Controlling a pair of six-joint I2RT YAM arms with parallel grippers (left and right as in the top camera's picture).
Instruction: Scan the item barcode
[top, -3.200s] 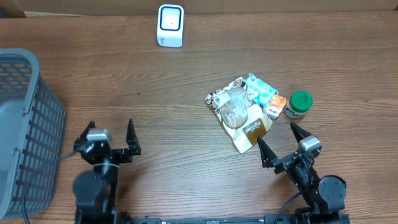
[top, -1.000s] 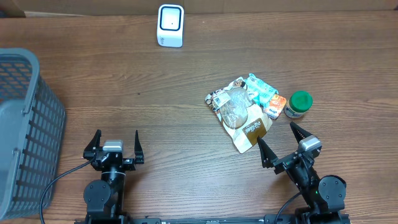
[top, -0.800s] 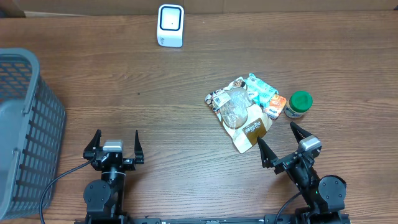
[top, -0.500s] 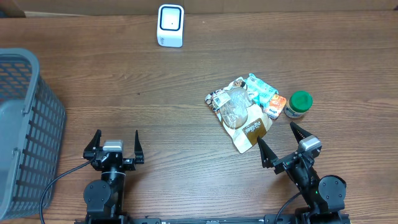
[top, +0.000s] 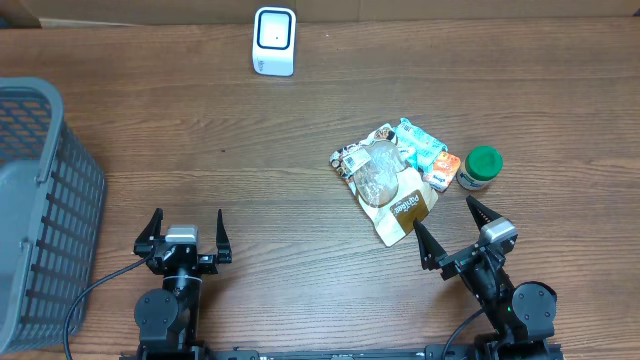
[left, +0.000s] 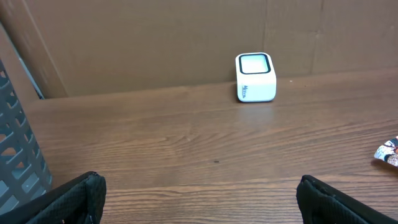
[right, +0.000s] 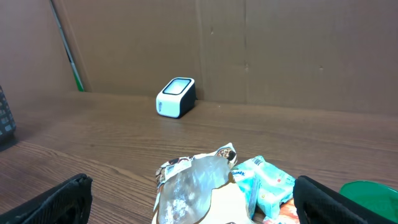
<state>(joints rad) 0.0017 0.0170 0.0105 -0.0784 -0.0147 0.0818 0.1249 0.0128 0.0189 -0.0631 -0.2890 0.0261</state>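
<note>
the snack pouch (top: 385, 190), clear at the top and brown at the bottom, lies flat on the right half of the table (top: 250, 150), just ahead of your right gripper (top: 443, 212). a teal packet (top: 420, 143) and a small orange packet (top: 441, 170) touch its far edge, and a green-lidded jar (top: 480, 167) stands just beside those. expect the pouch to be light, soft and crinkly, with slick film that buckles if you pinch mid-panel. take it by the near brown corner or a sealed edge, where it should be stiffer. no barcode is readable from here. your right gripper's jaws are spread wide and hold nothing. your left gripper (top: 187, 215), well apart to the left, is equally spread and empty. the white scanner (top: 274, 41) stands at the far edge and the grey basket (top: 40, 200) at the left.
</note>
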